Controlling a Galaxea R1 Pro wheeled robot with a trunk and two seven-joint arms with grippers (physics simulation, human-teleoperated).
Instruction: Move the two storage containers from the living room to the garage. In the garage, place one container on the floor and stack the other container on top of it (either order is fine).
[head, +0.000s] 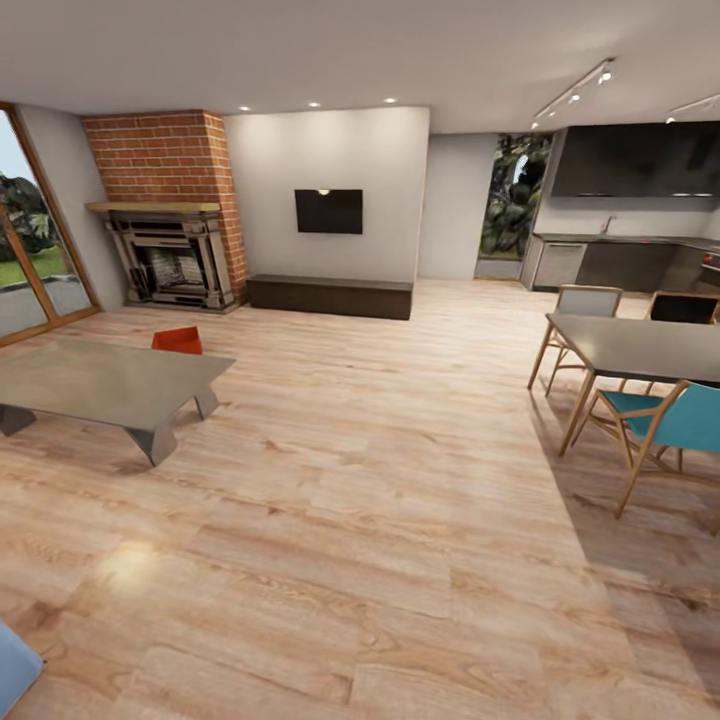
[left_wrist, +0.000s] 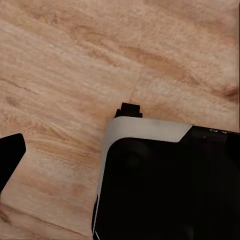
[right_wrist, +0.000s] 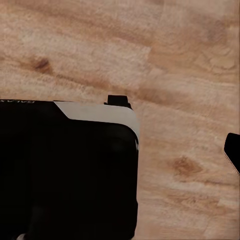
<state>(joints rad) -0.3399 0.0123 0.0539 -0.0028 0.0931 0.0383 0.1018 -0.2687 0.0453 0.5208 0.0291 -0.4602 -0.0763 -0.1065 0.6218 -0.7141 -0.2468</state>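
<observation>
You were in the living room, one storage container (head: 178, 340) at ten o'clock behind the low counter (head: 100, 382), nothing carried yet I judged, and both hands' opening I could not tell.

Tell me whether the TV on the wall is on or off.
Off: the TV screen is plain black, with only a small light reflection near its top edge.
</observation>
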